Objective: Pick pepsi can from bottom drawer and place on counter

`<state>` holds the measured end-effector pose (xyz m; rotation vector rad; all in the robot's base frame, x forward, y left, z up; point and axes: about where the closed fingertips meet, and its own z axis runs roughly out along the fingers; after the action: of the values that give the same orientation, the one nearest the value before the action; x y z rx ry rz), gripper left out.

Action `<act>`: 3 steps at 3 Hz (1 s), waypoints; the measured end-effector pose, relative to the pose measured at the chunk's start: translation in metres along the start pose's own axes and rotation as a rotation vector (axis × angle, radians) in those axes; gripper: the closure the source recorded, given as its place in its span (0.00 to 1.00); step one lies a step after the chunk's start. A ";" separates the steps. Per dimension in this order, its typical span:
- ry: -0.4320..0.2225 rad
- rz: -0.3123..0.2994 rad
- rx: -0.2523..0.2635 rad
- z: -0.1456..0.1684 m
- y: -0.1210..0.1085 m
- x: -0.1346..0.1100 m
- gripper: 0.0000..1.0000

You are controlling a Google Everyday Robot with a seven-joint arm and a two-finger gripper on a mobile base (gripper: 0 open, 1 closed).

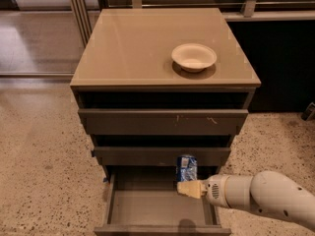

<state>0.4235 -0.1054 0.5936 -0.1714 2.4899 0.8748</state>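
Note:
The pepsi can (186, 167), blue with white markings, stands upright over the right rear part of the open bottom drawer (145, 206). Its top overlaps the front of the middle drawer. My gripper (190, 188), with cream fingers, comes in from the right on a white arm and is shut on the lower end of the can, holding it above the drawer floor. The tan counter (138, 48) tops the cabinet above.
A cream paper bowl (194, 56) sits on the right side of the counter. The two upper drawers (162, 121) stand slightly ajar above the can. Speckled floor (44, 171) surrounds the cabinet. A dark wall panel (280, 63) is at the right.

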 end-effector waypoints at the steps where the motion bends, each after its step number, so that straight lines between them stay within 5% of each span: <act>1: -0.077 -0.080 -0.011 -0.023 0.023 -0.034 1.00; 3: -0.185 -0.239 -0.014 -0.059 0.093 -0.130 1.00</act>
<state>0.4876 -0.0742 0.7488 -0.3676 2.2371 0.7712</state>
